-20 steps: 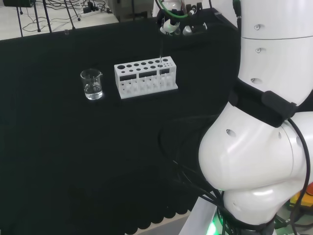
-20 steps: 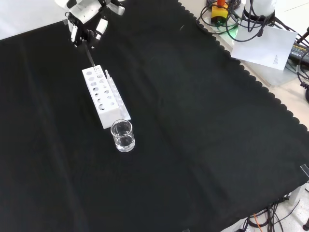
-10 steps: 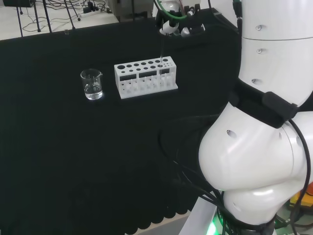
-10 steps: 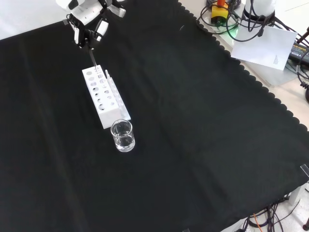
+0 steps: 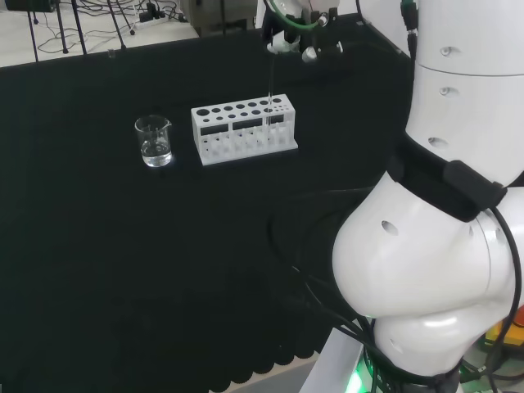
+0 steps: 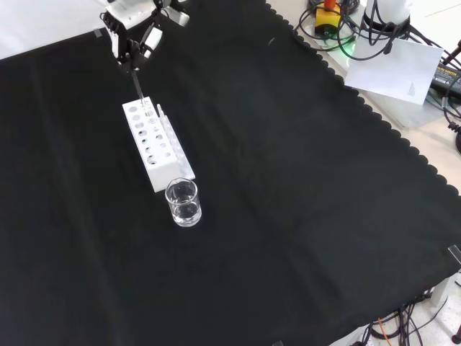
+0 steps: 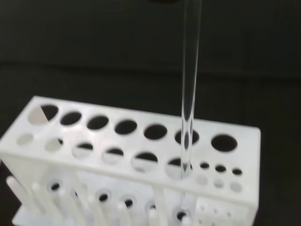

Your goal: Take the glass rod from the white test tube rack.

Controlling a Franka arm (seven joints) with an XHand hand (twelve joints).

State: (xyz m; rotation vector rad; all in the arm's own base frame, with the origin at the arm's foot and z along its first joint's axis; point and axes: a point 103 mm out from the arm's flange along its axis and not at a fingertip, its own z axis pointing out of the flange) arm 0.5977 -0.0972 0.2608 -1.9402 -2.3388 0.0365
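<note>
Head view: hand (image 5: 288, 39) pinches the top of the glass rod (image 5: 269, 86) above the white test tube rack (image 5: 243, 130), rod upright.
Rod's lower end sits in a hole near the rack's right end in head view; wrist view shows it passing through the top plate, second large hole from one end, tip still inside the rack frame. Front view: hand at top edge, rack below it, beaker (image 6: 183, 202) with clear liquid just past the rack's near end on the desk (image 6: 302, 187).
</note>
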